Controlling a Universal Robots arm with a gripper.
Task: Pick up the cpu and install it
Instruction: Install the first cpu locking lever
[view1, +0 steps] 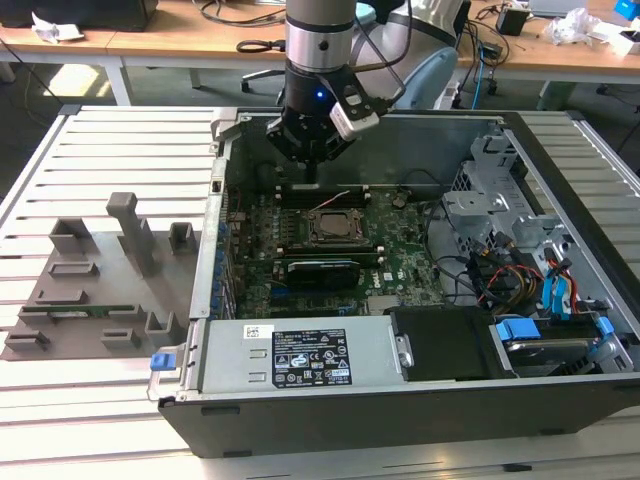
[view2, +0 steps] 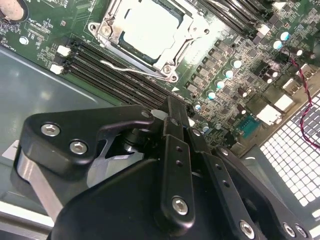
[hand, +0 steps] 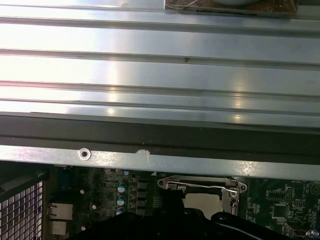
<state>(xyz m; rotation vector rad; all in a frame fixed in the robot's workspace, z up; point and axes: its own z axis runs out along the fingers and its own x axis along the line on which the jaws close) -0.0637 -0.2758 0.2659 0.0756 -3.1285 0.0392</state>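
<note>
The cpu (view1: 333, 225) lies flat in the metal-framed socket (view1: 312, 237) in the middle of the green motherboard, silvery top up. In both wrist views it sits inside the socket frame: cpu (view2: 147, 27), cpu (hand: 201, 201). The socket's wire lever (view2: 131, 70) lies along one side. My gripper (view1: 313, 168) hangs above the board's far edge, just behind the socket and apart from the cpu. Its black fingers (view2: 173, 116) meet at the tip with nothing between them.
The open computer case (view1: 215, 210) walls in the board. A power supply (view1: 300, 360) fills the front, and a drive cage with cables (view1: 510, 250) stands at the exterior view's right. A grey fixture plate (view1: 100, 290) with a green memory stick (view1: 70, 310) lies at the left.
</note>
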